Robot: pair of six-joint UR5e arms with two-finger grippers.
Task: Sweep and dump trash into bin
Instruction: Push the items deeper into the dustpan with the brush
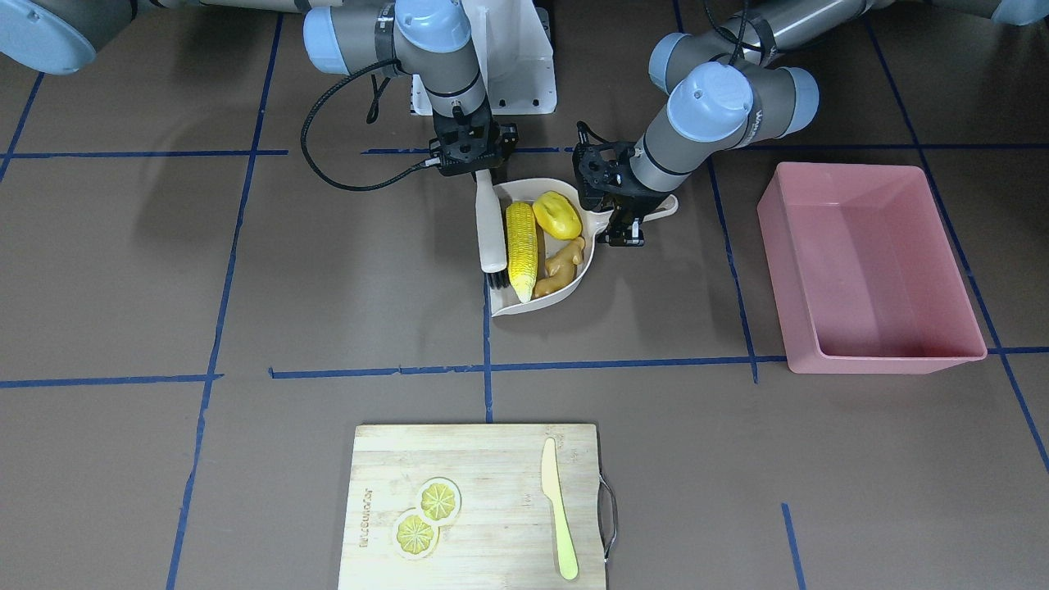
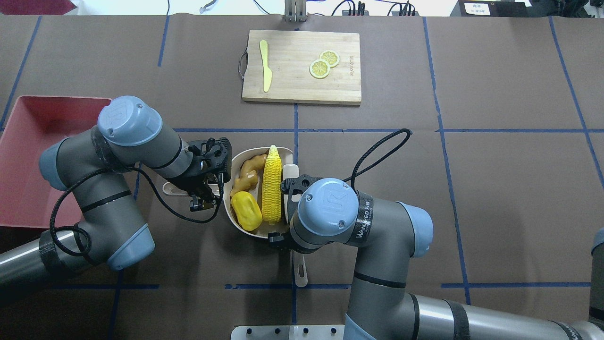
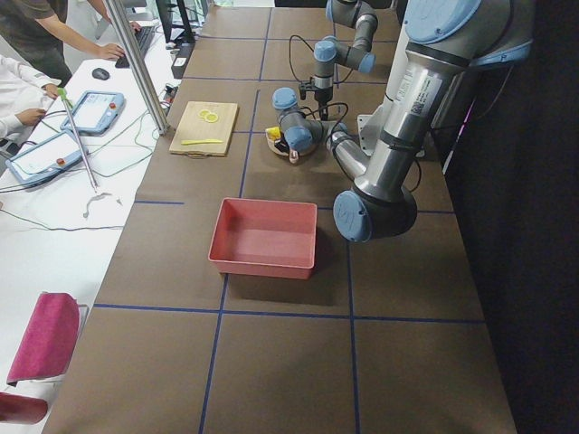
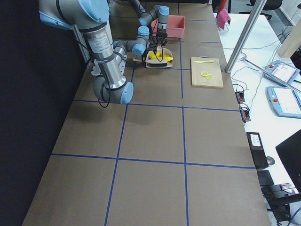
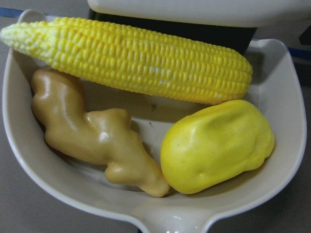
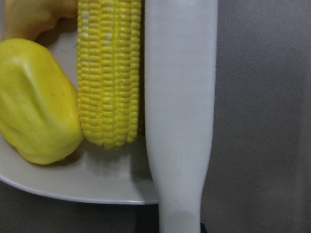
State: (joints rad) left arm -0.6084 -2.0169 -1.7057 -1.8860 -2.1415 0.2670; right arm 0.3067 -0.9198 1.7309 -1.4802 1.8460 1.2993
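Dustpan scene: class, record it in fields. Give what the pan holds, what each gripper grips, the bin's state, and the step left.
Container: dustpan
Contents: corn cob, yellow lump, ginger root
Left gripper: shut on the dustpan's handle
Right gripper: shut on the brush, which lies along the corn cob
Bin: empty, on the left arm's side
Step left: dump the contents into the bin

Bin (image 2: pixel 28 141) cut by overhead left edge; dustpan handle (image 1: pixel 667 207) mostly hidden.

Likely robotics lab, tape-gridded table (image 1: pixel 123 270), teach pendants (image 3: pixel 93 110)
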